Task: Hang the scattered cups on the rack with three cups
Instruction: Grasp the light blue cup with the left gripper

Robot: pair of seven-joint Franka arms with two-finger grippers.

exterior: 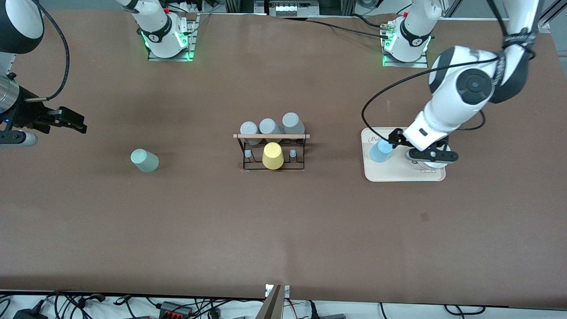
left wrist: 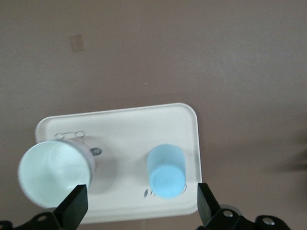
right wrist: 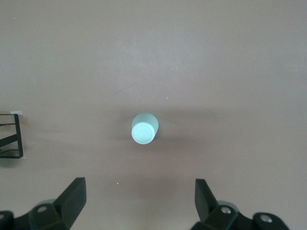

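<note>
Front view: the rack (exterior: 271, 150) stands mid-table with three grey cups (exterior: 270, 127) hung along the side farther from the camera and a yellow cup (exterior: 272, 156) on a nearer peg. The mint cup (exterior: 144, 160) rests on the bare table toward the right arm's end. The blue cup (exterior: 380, 150) sits on the tray (exterior: 398, 175) toward the left arm's end. The left gripper (exterior: 401, 144) hangs well above the tray beside the blue cup, apparently lined up for a pick. The right gripper (exterior: 66, 120) hovers over the table, well apart from the mint cup; its fingers stand apart.

Left wrist view: the fingers (left wrist: 72, 207) are spread wide and hold nothing. The blue cup (left wrist: 166, 170) stands base-up on the tray (left wrist: 120, 120), between the fingertips' line but clear of both. This view also shows a white cup (left wrist: 53, 172), mouth-up, on the same tray; in the front view the arm covers most of it.

Right wrist view: the fingers (right wrist: 72, 199) are wide and empty. The mint cup (right wrist: 144, 129) stands base-up, centred ahead of the gripper. A corner of the rack (right wrist: 12, 136) shows at the edge. The base-up pose suits hanging over a peg without turning.
</note>
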